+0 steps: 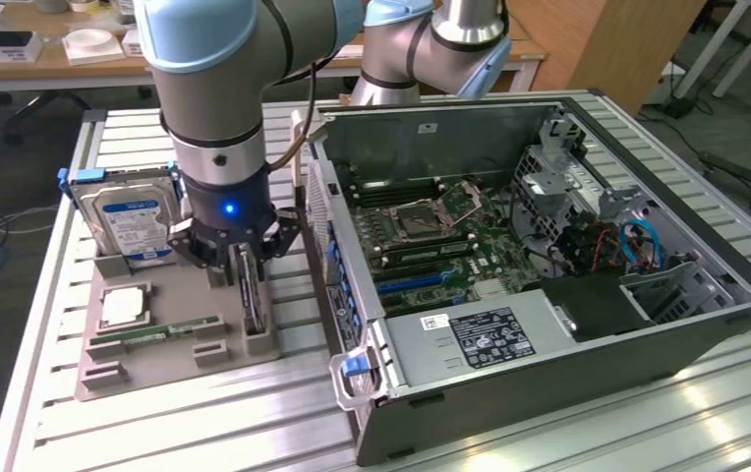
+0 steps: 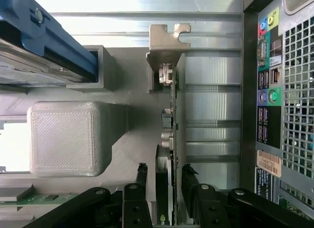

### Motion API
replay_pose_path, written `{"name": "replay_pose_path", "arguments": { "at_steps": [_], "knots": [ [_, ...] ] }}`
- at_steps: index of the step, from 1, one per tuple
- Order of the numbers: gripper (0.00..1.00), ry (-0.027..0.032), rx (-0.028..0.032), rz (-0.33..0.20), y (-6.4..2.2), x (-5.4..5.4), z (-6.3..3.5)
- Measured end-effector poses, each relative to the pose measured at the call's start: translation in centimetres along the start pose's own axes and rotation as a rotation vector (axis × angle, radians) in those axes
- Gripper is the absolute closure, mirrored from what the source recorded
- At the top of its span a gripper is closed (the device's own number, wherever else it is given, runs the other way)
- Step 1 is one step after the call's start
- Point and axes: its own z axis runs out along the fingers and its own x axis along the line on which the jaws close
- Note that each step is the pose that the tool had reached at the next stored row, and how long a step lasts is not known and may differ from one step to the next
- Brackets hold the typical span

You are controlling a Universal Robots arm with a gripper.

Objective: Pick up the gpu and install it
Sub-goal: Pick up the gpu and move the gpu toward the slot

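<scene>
My jaws stand part open and straddle the gpu (image 2: 169,139), one on each flat face of the card, with a sliver of air showing on both sides. I grip nothing yet.

Reading from the exterior view's left, the grey holder tray (image 1: 107,374) on the counter (image 1: 179,433) carries a blue-labelled hard drive (image 1: 133,218) standing upright. Near it lie a processor chip (image 1: 127,307) and a slim green memory stick (image 1: 159,332). Next comes the gpu (image 1: 251,295), standing on edge in its slot directly under me. Its silver bracket (image 2: 167,41) is at the end away from my jaws. Farthest right, the opened computer case (image 1: 547,246) lies on its side with the motherboard (image 1: 429,231) exposed.

I judge the card light and stiff, but thin and delicate, with small parts and a connector edge that would not forgive a hard squeeze or a twist. The sound hold, I think, is across the two flat faces near the upper edge, squarely, clear of the bracket.
</scene>
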Motion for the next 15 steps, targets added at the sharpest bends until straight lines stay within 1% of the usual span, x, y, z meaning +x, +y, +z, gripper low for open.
{"name": "replay_pose_path", "arguments": {
  "at_steps": [7,10,15],
  "knots": [
    [0.58,0.0008,0.0000,-0.003,-0.02,0.06,0.27],
    [0.58,0.0010,0.0001,-0.005,-0.09,0.24,0.30],
    [0.58,0.0010,0.0000,-0.006,-0.15,0.24,0.31]
  ]
}}
